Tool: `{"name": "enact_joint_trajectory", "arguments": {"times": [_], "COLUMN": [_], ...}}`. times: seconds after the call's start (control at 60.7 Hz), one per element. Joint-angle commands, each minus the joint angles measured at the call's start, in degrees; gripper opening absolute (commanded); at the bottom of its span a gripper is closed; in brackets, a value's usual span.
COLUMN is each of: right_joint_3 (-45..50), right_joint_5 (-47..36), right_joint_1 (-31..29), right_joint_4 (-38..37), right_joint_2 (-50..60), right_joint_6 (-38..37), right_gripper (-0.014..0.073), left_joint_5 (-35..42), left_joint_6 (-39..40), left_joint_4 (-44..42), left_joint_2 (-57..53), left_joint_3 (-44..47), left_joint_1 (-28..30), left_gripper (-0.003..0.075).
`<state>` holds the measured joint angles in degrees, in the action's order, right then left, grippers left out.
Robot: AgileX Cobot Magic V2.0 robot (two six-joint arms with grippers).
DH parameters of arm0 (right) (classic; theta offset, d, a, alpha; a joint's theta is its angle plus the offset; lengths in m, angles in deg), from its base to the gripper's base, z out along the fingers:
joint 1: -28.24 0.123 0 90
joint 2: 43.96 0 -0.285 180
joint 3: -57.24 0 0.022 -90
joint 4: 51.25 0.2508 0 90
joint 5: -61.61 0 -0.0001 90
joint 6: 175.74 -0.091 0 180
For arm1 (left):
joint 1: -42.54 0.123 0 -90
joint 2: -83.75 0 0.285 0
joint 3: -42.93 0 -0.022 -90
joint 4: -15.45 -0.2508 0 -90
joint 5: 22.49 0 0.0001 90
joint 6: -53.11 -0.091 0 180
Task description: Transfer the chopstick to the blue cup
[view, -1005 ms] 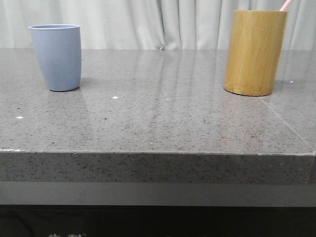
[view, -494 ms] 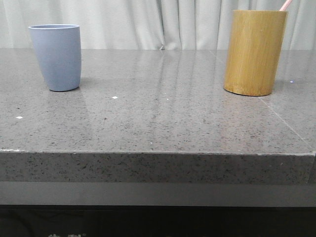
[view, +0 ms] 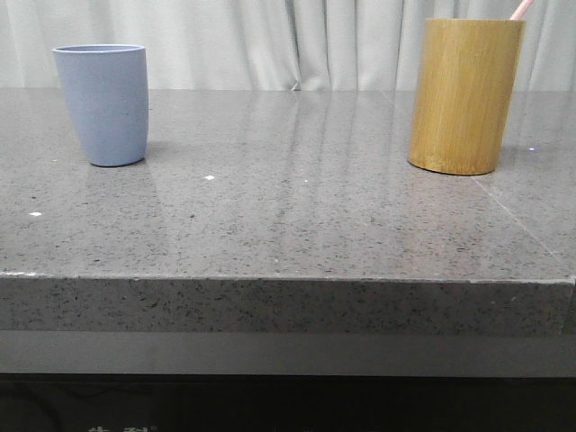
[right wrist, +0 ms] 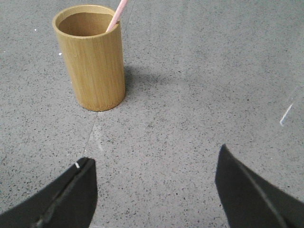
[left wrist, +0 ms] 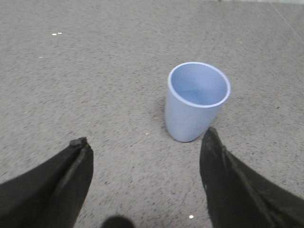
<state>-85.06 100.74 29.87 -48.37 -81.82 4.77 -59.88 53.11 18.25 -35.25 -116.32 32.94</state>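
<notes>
A pale pink chopstick [view: 520, 9] stands in a tall bamboo cylinder [view: 464, 95] at the far right of a grey speckled desk [view: 288, 225], only its upper end showing above the rim, where it leans against the inner wall because the holder is far wider than the stick. The blue cup [view: 102, 104], its destination, sits upright and empty at the far left, well apart from the holder, so the stick must cross nearly the whole desk to reach it. Seen from its own wrist camera, the right hand [right wrist: 152, 190] hangs above bare desk on the near side of the cylinder [right wrist: 91, 57], its two dark fingers [right wrist: 66, 197] spread wide and holding nothing, a stance that suits an approach to the chopstick [right wrist: 116, 15] from above. The left hand [left wrist: 145, 183] is likewise released and empty, its fingers [left wrist: 223, 185] parted above the desk just short of the cup [left wrist: 195, 100], whose open mouth faces up with nothing inside. The transfer appears not yet begun: the stick is untouched in its holder. The exposed tip is slim and angled, so a grasp likely calls for careful centring, and the light cup may tip if the stick is dropped in at a slant
</notes>
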Motion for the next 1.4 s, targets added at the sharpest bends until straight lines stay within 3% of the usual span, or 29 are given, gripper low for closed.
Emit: {"name": "enact_joint_trajectory", "arguments": {"times": [0.0, 0.428, 0.807, 0.89, 1.203, 1.335, 1.384], "right_joint_3": [-1.9, -1.9, -1.9, -1.9, -1.9, -1.9, -1.9], "right_joint_5": [-3.7, -3.7, -3.7, -3.7, -3.8, -3.8, -3.8], "right_joint_1": [-0.3, -0.3, -0.3, -0.3, -0.3, -0.3, -0.3], "right_joint_4": [-0.7, -0.7, -0.7, -0.7, -0.7, -0.7, -0.7], "right_joint_2": [-0.6, -0.6, -0.6, -0.6, -0.6, -0.6, -0.6], "right_joint_6": [0.4, 0.4, 0.4, 0.4, 0.4, 0.4, 0.4], "right_gripper": [0.0541, 0.0541, 0.0541, 0.0541, 0.0541, 0.0541, 0.0541], "left_joint_5": [0.5, -16.9, -22.5, -22.4, -22.2, -22.2, -22.5], "left_joint_6": [0.0, -0.9, -0.9, -0.9, -0.9, -0.9, -0.9], "left_joint_4": [0.2, -1.1, -2.8, -2.8, -2.8, -2.8, -1.8], "left_joint_2": [5.2, 32.8, 46.1, 47.1, 47.6, 47.6, 47.6], "left_joint_3": [-7.2, -33.9, -44.1, -44.4, -44.4, -44.4, -44.9], "left_joint_1": [-2.2, -4.2, -4.2, -4.2, -4.2, -4.2, -4.2], "left_gripper": [0.0482, 0.0482, 0.047, 0.0418, 0.0074, -0.0018, -0.0019]}}
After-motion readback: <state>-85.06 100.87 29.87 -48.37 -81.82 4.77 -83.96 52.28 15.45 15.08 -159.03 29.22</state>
